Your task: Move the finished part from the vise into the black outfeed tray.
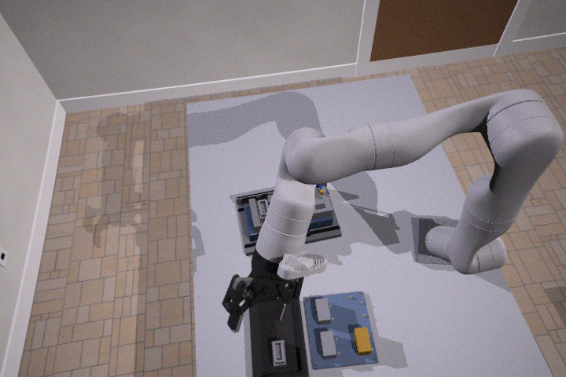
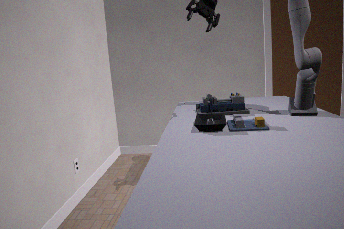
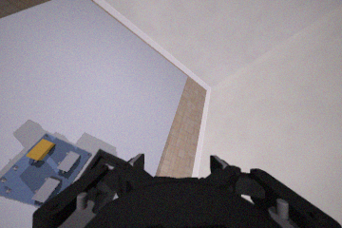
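Note:
The blue vise sits mid-table, partly hidden under my arm. The finished part (image 1: 262, 206), a grey block with a pocket on top, sits in its jaws and also shows in the exterior view (image 2: 208, 99). The black outfeed tray (image 1: 277, 338) lies in front of the vise and holds one pocketed block (image 1: 278, 352) near its front end. My gripper (image 1: 259, 311) (image 2: 202, 21) is open and empty. It hangs high above the table, over the tray's end nearest the vise. In the wrist view the open fingers hold nothing.
A blue fixture plate (image 1: 339, 328) lies right of the tray with two grey blocks and a yellow block (image 1: 362, 340); the plate also shows in the wrist view (image 3: 41, 171). The arm's base (image 1: 466, 248) stands at the right. The table's left edge runs close beside the tray.

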Available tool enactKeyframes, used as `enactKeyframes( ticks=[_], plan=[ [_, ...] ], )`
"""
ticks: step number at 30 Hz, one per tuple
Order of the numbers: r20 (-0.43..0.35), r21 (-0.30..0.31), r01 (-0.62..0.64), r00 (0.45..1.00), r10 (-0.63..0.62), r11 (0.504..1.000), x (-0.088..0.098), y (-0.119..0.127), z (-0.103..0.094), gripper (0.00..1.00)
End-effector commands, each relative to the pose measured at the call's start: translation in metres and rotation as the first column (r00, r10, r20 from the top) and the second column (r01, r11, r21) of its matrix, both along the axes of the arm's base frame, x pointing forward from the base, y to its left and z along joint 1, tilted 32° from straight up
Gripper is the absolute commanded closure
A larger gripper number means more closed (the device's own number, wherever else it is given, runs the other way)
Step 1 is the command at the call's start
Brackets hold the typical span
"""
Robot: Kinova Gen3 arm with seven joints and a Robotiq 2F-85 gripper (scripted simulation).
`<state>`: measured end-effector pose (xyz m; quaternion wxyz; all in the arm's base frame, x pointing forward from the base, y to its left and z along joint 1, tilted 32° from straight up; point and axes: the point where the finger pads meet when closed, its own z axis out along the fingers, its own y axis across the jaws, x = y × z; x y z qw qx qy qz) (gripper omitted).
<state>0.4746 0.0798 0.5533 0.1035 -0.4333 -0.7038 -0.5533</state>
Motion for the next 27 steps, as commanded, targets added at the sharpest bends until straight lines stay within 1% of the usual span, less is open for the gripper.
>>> enactKeyframes(
  ticks=[1,6,7,16,17,26,27],
  plan=[
    [0.001,0.008,-0.011,1.0,0.011,1.0,0.0,0.003,0.001,0.0],
    [0.001,0.008,-0.011,1.0,0.011,1.0,0.0,0.003,0.001,0.0],
    [-0.017,-0.011,0.007,1.0,-0.007,1.0,0.012,-0.011,-0.017,0.0],
    [-0.017,-0.011,0.007,1.0,-0.007,1.0,0.012,-0.011,-0.017,0.0],
    [-0.035,-0.03,0.023,0.999,-0.024,0.999,0.023,-0.024,-0.036,0.0],
    [-0.035,-0.03,0.023,0.999,-0.024,0.999,0.023,-0.024,-0.036,0.0],
    [-0.054,-0.049,0.038,0.998,-0.04,0.998,0.033,-0.038,-0.056,0.0]
  ],
)
